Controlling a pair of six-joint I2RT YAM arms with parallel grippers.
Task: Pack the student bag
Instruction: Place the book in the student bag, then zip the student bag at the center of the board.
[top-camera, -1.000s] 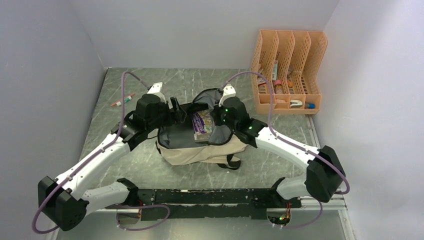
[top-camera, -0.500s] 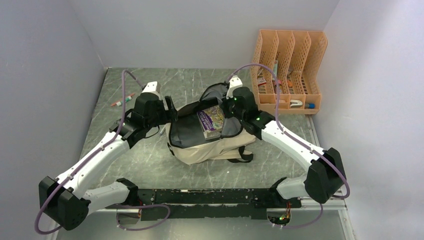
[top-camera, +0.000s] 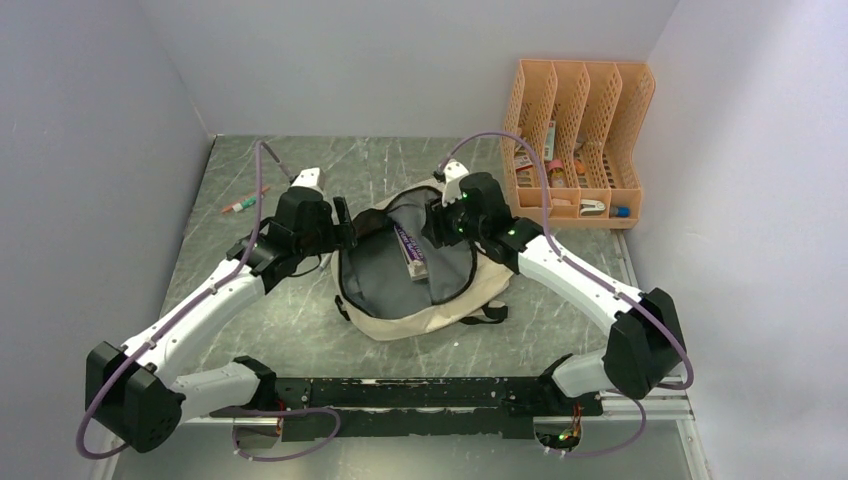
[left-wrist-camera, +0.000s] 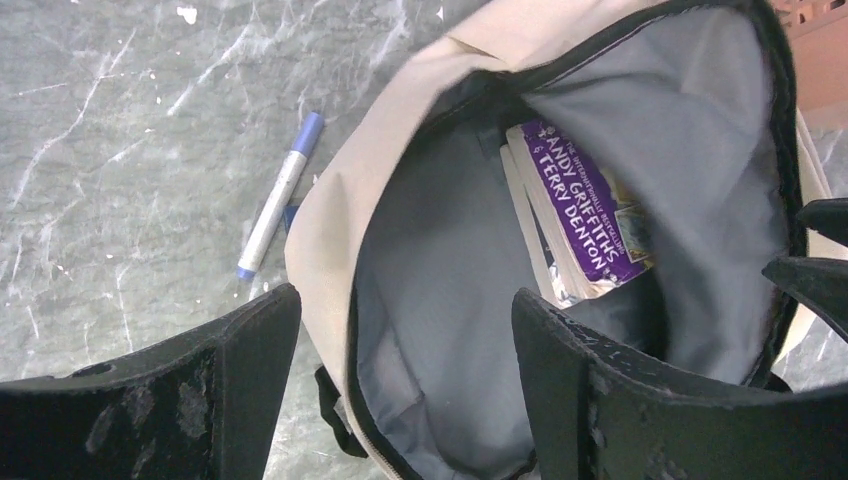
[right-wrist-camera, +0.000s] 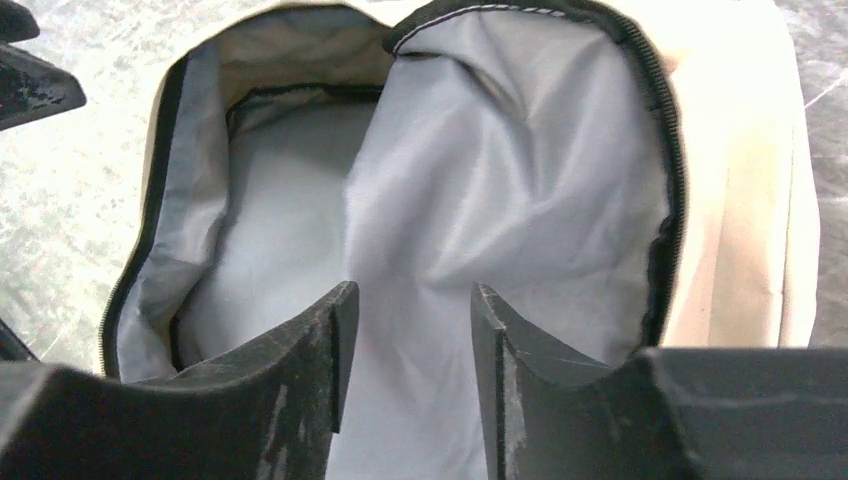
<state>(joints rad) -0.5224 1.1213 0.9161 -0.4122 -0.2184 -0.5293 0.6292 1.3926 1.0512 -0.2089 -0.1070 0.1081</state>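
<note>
Where the student bag (top-camera: 425, 305) lies open in the middle of the table (top-camera: 300, 335), between the two arms, much of it is hidden from us. Its grey lining folds over itself, its black straps show only as short loops at the near edge, and the arms cover both sides of its mouth in the top view.

A book (left-wrist-camera: 580, 215) sits inside, front cover up, with its right side covered by the lining and most of its cover out of sight. On the purple part of the cover we read "ANDY GRIFFITHS & TERRY DENTON" (a finer line of print above the names reads "THE INTERNATIONALLY BESTSELLING").

The left gripper (left-wrist-camera: 405, 305) hangs over the bag's left rim with its jaws spread wide. The rim and lining pass between them unpinched, so it grips nothing. The right gripper (right-wrist-camera: 412, 295) sits over the far right side of the opening, its jaws parted about halfway. We see only loose lining in the gap and nothing held.

A white pen with blue ends (left-wrist-camera: 280, 195) lies on the table just beside the bag's left flank. Another small marker (top-camera: 245, 201) rests well apart near the left wall. The orange file rack (top-camera: 580, 100) stands in the far right corner, and the small things in its slots are too blurred for us to tell.
</note>
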